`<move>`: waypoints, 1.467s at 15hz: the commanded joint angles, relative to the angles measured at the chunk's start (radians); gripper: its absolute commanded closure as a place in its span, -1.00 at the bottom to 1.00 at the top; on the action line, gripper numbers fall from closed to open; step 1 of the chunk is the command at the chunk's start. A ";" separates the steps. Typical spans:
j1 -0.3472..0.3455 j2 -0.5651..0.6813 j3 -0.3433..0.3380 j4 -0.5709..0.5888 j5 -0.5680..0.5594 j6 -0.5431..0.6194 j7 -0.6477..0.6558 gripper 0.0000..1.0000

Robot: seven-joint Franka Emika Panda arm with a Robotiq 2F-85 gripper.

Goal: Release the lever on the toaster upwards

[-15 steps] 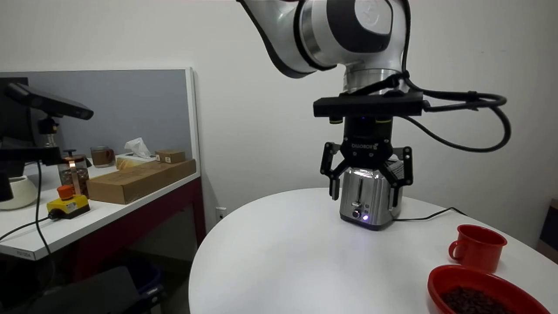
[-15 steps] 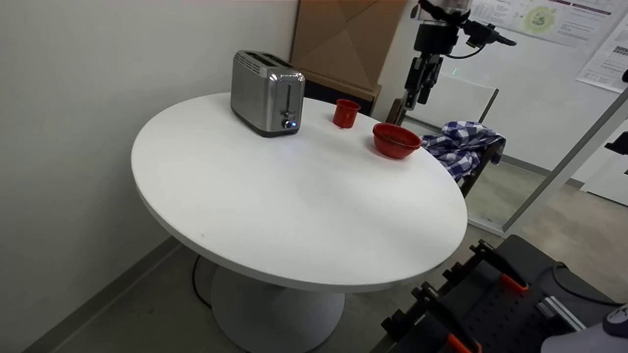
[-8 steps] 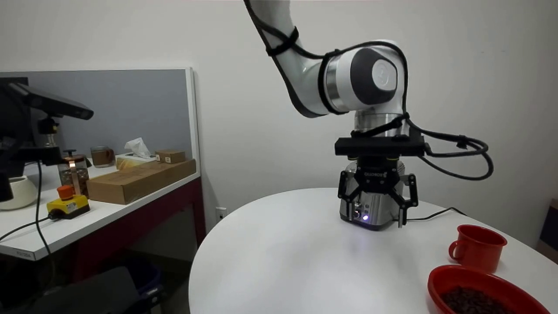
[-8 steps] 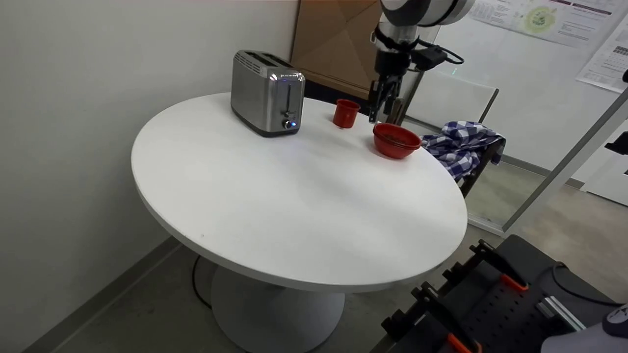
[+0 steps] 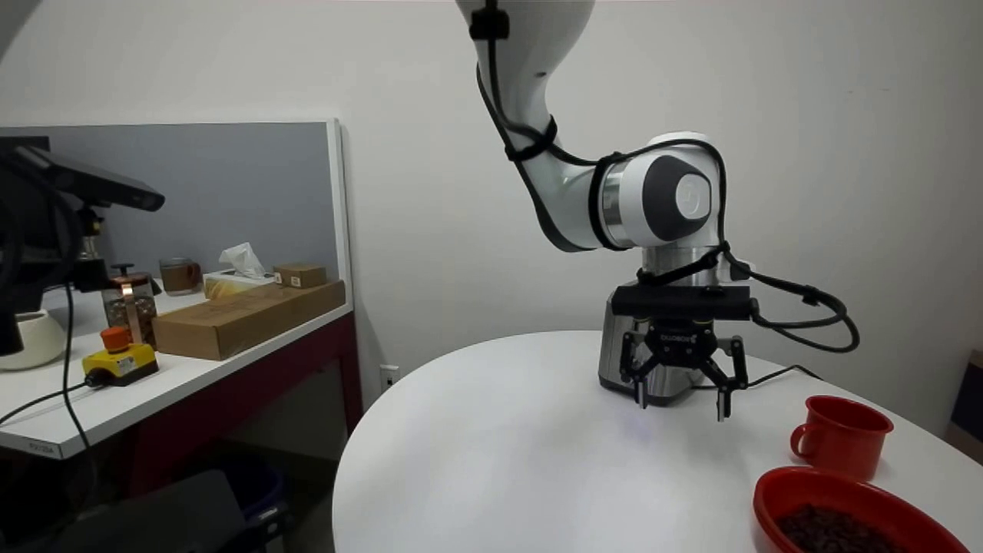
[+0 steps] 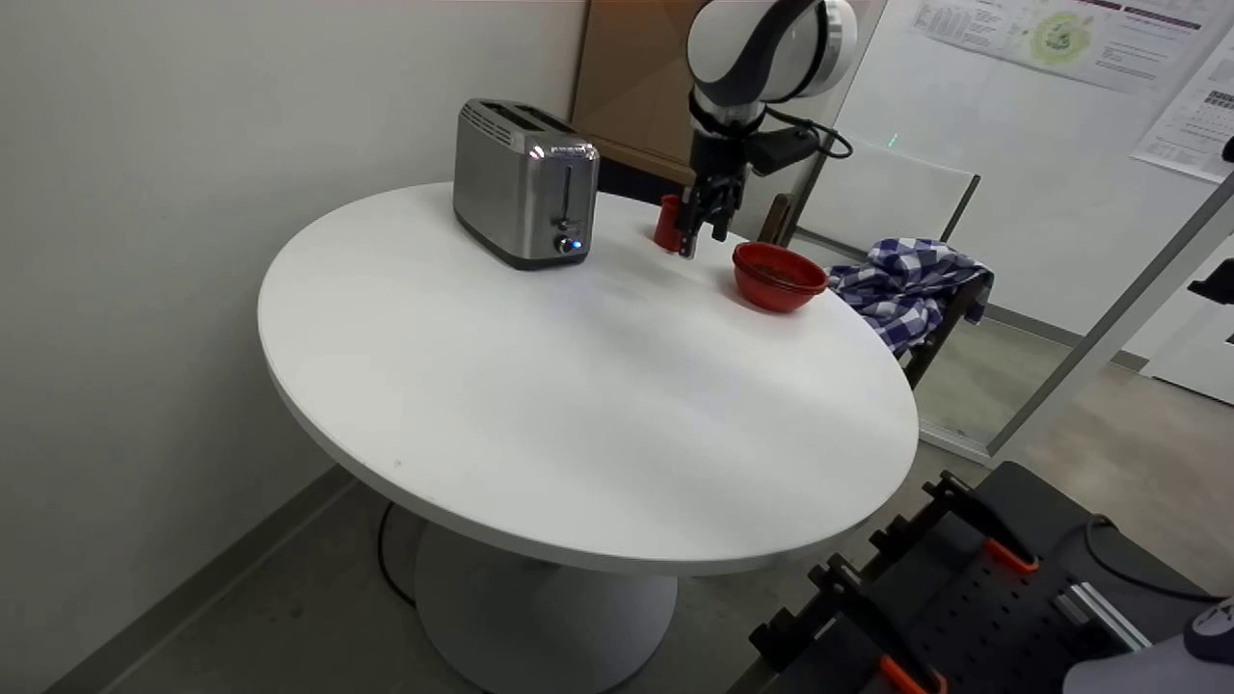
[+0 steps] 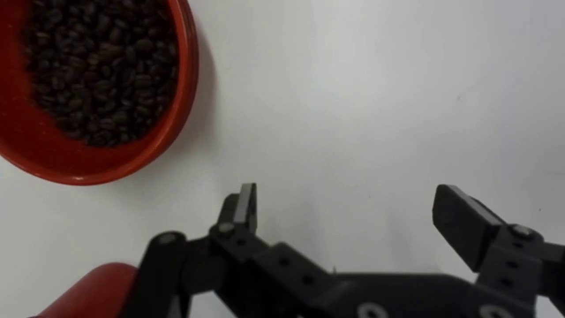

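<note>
The shiny silver toaster (image 6: 501, 193) stands upright on the white table. Its lever (image 6: 565, 226) sits low in the front slot, just above a knob lit blue (image 6: 569, 245). In an exterior view the toaster (image 5: 613, 357) is partly behind my gripper (image 5: 682, 401), which hides the lever there. My gripper is open and empty, pointing down low above the table. In an exterior view the gripper (image 6: 704, 239) is to the right of the toaster and apart from it. In the wrist view the gripper (image 7: 346, 198) has bare table between its fingers; the toaster is out of view.
A red mug (image 5: 852, 438) and a red bowl (image 5: 783, 480) of dark beans stand near the table's edge. In the wrist view the bowl (image 7: 185, 84) is upper left and the mug (image 7: 97, 293) lower left. A black cord (image 5: 776, 374) lies beside the toaster.
The arm has come down and moved closer to the toaster, leftward and down in an exterior view. The gripper stays open. The toaster, lever, mug and bowl have not moved.
</note>
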 commanded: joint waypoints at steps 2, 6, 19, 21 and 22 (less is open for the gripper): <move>0.008 0.086 0.008 0.106 -0.005 0.033 0.099 -1.00; 0.025 0.124 0.002 0.142 -0.012 0.074 0.163 -1.00; 0.041 0.212 0.008 0.181 0.001 0.257 0.199 -1.00; 0.043 0.220 0.009 0.183 0.004 0.290 0.204 -1.00; 0.044 0.223 0.011 0.184 0.006 0.300 0.206 -1.00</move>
